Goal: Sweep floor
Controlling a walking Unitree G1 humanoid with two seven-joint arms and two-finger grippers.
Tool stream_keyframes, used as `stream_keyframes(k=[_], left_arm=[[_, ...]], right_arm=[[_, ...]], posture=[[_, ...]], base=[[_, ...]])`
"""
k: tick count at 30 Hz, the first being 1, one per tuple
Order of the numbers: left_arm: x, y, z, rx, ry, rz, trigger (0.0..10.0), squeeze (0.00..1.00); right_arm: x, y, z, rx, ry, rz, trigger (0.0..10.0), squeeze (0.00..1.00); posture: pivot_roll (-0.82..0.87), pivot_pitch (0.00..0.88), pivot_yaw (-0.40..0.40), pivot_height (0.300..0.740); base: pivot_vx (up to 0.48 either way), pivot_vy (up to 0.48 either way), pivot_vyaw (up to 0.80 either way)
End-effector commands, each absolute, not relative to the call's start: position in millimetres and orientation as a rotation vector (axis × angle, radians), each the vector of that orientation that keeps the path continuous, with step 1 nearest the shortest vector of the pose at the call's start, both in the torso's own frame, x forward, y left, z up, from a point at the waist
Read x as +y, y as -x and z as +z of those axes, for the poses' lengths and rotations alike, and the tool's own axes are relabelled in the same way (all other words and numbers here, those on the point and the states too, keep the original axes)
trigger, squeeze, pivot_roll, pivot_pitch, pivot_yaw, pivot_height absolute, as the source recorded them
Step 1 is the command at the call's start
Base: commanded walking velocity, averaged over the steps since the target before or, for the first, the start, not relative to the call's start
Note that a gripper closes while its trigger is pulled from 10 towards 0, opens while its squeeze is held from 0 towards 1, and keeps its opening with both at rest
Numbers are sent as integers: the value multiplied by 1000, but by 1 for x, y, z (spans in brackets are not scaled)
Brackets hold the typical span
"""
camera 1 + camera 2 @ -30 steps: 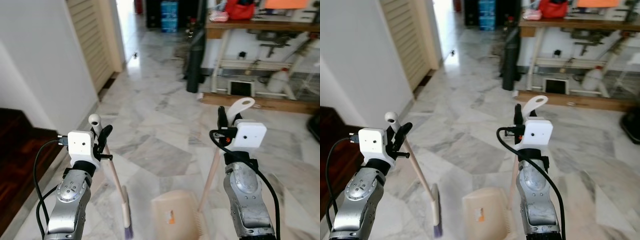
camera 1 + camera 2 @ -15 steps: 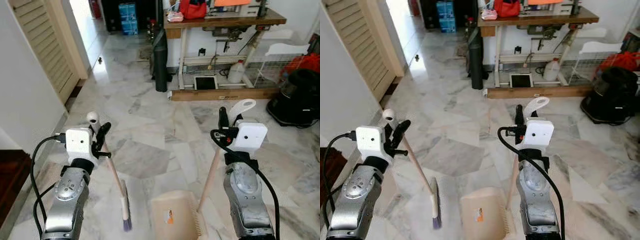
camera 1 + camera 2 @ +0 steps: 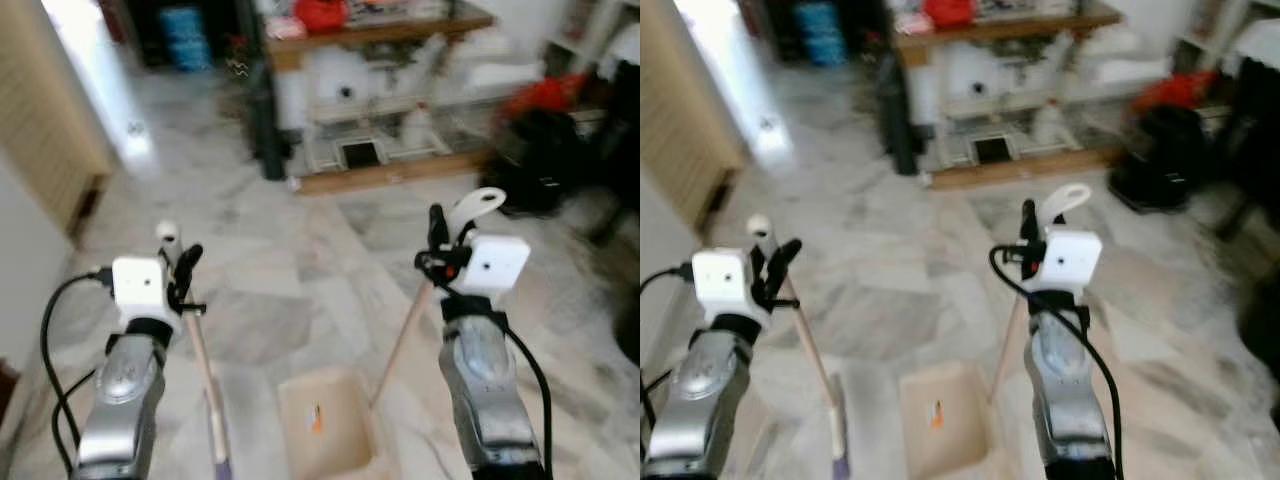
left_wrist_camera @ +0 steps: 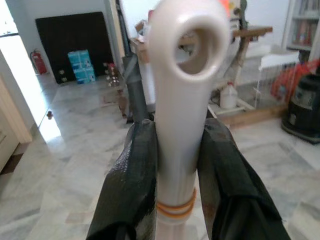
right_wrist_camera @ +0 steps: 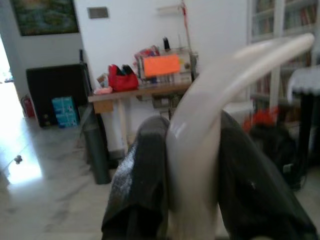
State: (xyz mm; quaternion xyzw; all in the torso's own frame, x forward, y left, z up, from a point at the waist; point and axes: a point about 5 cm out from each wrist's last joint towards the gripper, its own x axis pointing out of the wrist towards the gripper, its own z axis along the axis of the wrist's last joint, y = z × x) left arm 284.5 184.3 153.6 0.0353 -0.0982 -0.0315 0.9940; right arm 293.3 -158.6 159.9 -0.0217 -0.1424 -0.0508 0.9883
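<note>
We stand on a marble floor that runs away from us to a wooden workbench at the far side, with a dark vacuum cleaner far right, all blurred. Nearer, low between our arms, the beige dustpan sits flat on the floor, its long handle slanting up to the right so we can hold it without bending. Our right gripper is clamped around that handle just below its hooked top. On the left, the broom hangs nearly upright, its head low beside the dustpan, ready to push dirt in. Our left gripper is closed around the broom's handle just below its looped end.
</note>
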Motion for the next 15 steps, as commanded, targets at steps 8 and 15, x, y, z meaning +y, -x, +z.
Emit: stream_keyframes(k=[8, 15], left_arm=[[198, -280, 158, -219, -99, -22, 10000, 0], [197, -280, 158, -216, -96, -26, 10000, 0]], right_arm=[[-143, -294, 173, -343, 27, -55, 10000, 0], [-144, -293, 173, -340, 30, -58, 10000, 0]], posture=[[-43, 37, 67, 740], [-45, 47, 67, 740]], base=[[0, 0, -788], [0, 0, -788]])
